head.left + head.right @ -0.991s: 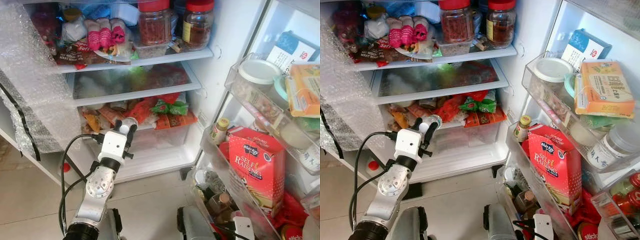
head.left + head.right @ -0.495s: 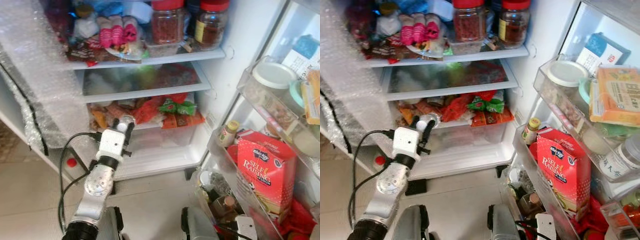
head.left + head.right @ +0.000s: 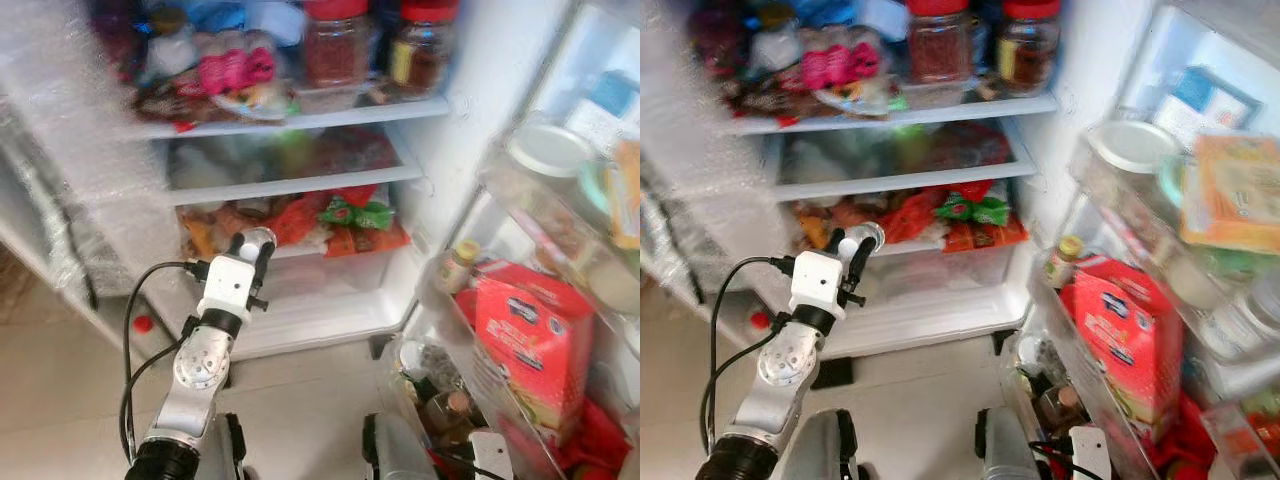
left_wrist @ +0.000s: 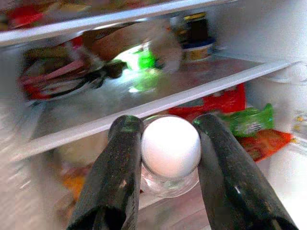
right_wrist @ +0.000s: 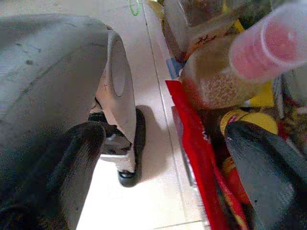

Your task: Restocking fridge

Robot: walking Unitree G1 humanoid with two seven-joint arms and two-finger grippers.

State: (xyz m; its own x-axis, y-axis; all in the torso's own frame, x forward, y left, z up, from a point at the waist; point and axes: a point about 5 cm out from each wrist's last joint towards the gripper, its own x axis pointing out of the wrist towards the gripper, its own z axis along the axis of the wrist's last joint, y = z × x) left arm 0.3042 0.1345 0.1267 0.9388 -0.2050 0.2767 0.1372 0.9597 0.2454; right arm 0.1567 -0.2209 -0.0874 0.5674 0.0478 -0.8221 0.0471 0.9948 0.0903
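My left gripper [image 3: 252, 250] is raised in front of the open fridge, level with the packed snack drawer [image 3: 300, 225]. It is shut on a small clear bottle with a white cap [image 4: 171, 146], which sits between the two black fingers [image 4: 115, 177]. Above the bottle is a glass middle shelf [image 4: 158, 103] with bare room on it. My right gripper [image 5: 168, 158] hangs low by the bottom of the fridge door, its fingers [image 5: 79, 163] spread apart with nothing between them.
The top shelf [image 3: 300, 118] is crowded with red-lidded jars [image 3: 335, 45] and packets. The open door [image 3: 560, 300] on the right holds a red flour box [image 3: 530, 340], a small bottle [image 3: 455, 265] and tubs. Bubble wrap [image 3: 70, 130] hangs at the left. The floor is tiled [image 3: 290, 410].
The head camera has shifted a little and the picture is now blurred. My left gripper still holds the bottle at about the same spot before the drawer.
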